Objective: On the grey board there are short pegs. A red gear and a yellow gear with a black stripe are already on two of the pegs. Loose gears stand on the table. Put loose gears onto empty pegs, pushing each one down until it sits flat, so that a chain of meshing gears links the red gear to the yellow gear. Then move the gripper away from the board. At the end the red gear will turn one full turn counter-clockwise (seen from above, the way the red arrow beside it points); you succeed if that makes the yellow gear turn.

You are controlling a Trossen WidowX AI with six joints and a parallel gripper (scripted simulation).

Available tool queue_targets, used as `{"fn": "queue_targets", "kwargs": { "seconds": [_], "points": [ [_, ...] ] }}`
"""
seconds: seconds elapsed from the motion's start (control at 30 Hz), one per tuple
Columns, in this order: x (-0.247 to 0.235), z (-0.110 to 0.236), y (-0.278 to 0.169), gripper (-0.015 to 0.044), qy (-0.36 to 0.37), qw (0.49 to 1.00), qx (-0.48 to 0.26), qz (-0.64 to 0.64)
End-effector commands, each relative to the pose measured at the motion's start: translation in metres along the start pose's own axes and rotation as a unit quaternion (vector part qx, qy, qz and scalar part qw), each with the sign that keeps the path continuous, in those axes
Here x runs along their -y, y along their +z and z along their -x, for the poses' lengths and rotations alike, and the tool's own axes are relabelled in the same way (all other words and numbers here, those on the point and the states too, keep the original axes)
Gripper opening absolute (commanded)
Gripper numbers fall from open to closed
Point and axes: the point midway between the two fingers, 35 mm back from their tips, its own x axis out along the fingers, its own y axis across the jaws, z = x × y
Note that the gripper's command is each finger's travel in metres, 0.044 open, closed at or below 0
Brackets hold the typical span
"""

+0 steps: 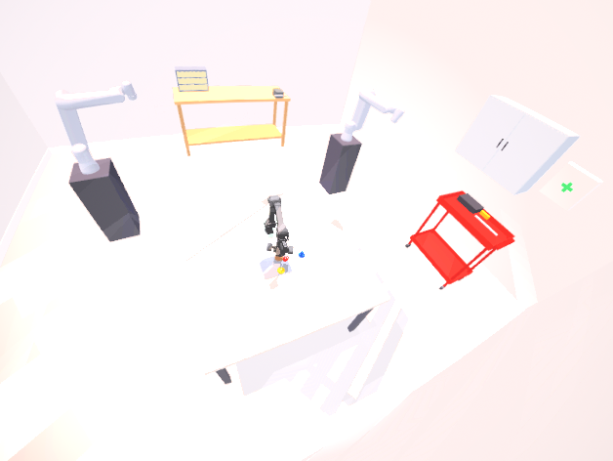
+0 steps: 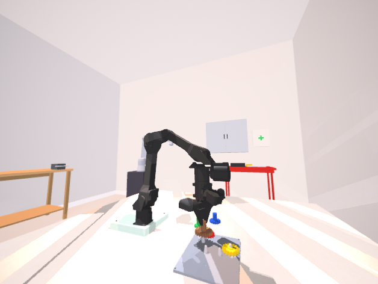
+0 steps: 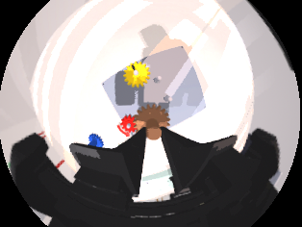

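My gripper (image 2: 203, 222) (image 3: 153, 131) is shut on the handle of a brown gear (image 2: 202, 231) (image 3: 153, 114). The brown gear is above the back part of the grey board (image 2: 191, 265) (image 3: 192, 103), over a peg (image 2: 203, 240). The red gear (image 2: 210, 234) (image 3: 128, 125) sits close beside and partly behind it. The yellow gear (image 2: 229, 250) (image 3: 137, 74) with its black stripe sits at the board's far side in the wrist view. Two bare pegs (image 2: 205, 250) (image 2: 219, 252) also show. A blue gear (image 1: 302, 254) (image 2: 214, 219) (image 3: 95, 140) and a green gear (image 2: 196, 224) stand on the table; my gripper partly hides the green one.
The arm's pale base plate (image 2: 128, 226) is behind the board. A red cart (image 1: 445, 247) (image 2: 250, 168), a wooden bench (image 1: 232, 93) (image 2: 33, 172) and two white arms on dark pedestals (image 1: 106, 203) (image 1: 340, 163) stand well away from the board.
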Motion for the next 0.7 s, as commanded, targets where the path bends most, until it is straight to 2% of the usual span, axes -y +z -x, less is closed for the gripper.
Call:
{"fn": "queue_targets", "kwargs": {
  "seconds": [0.0,0.4,0.67],
  "points": [
    [0.001,-0.008,-0.002,0.0000,-0.002,1.000,-0.005,-0.005],
    [0.001,-0.026,-0.002,0.0000,-0.003,0.996,-0.005,-0.094],
    [0.002,-0.024,-0.002,0.0000,-0.003,0.991,-0.005,-0.136]
  ]
}}
